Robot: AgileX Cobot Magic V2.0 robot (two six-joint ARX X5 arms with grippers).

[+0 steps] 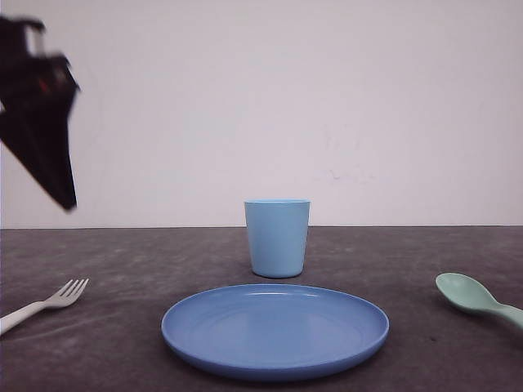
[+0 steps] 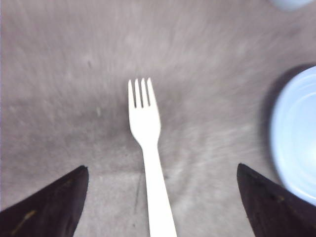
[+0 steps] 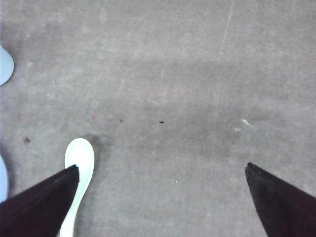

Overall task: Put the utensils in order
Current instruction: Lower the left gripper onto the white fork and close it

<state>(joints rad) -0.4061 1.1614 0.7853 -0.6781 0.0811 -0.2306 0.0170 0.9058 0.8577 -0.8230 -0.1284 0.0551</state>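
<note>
I have the left pincer (image 2: 160, 207) spread wide above the fork (image 2: 146, 148), at the plate's (image 1: 274, 331) nine o'clock, framing its handle; right pincer (image 3: 160, 202) wide too, spoon (image 1: 474, 297) at three o'clock

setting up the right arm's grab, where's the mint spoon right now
In the front view the spoon lies flat on the table at the far right, right of the blue plate. In the right wrist view it sits partly under one open finger.
</note>
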